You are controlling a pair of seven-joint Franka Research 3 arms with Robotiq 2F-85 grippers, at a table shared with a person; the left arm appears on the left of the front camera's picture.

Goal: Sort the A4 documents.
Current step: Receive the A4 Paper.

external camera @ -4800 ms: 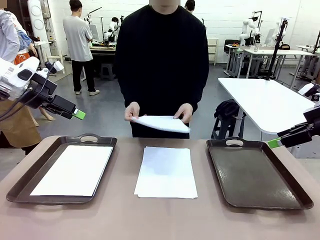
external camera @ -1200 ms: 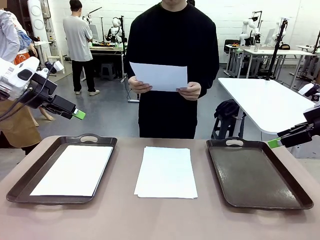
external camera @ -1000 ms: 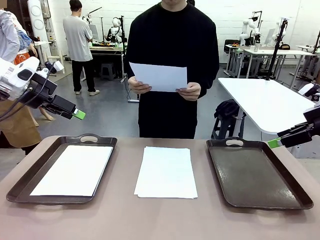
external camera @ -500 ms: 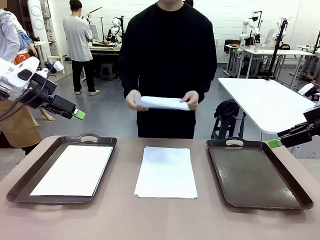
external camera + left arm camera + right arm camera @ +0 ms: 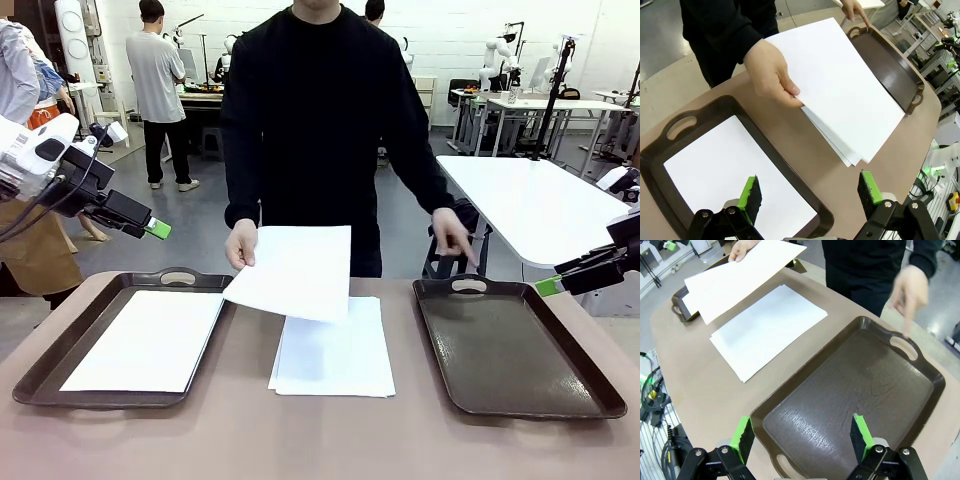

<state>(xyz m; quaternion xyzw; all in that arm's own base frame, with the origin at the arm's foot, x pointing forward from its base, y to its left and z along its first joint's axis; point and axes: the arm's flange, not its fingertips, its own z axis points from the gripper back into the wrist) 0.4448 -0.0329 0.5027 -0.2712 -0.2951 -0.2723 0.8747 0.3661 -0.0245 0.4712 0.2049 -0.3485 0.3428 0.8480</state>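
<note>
A stack of white A4 documents [image 5: 335,352] lies in the middle of the table, seen also from the right wrist [image 5: 767,329]. Another sheet [image 5: 150,338] rests in the left dark brown tray [image 5: 40,368]. The person's hand [image 5: 240,245] holds one sheet [image 5: 292,270] above the table between stack and left tray; this held sheet [image 5: 840,85] shows in the left wrist view. The right tray [image 5: 510,350] has no paper in it. My left gripper [image 5: 158,229] hovers open above the table's left edge; my right gripper [image 5: 545,286] hovers open at the right edge.
The person's other hand [image 5: 455,240] points down at the right tray's far handle [image 5: 468,286]. A white table [image 5: 530,205] stands behind on the right. Other people [image 5: 158,90] stand far back on the left.
The person lowered the sheet from chest height and swung it toward the left tray with one hand. The other hand let go and moved to the right tray's handle. Both arms stayed still.
</note>
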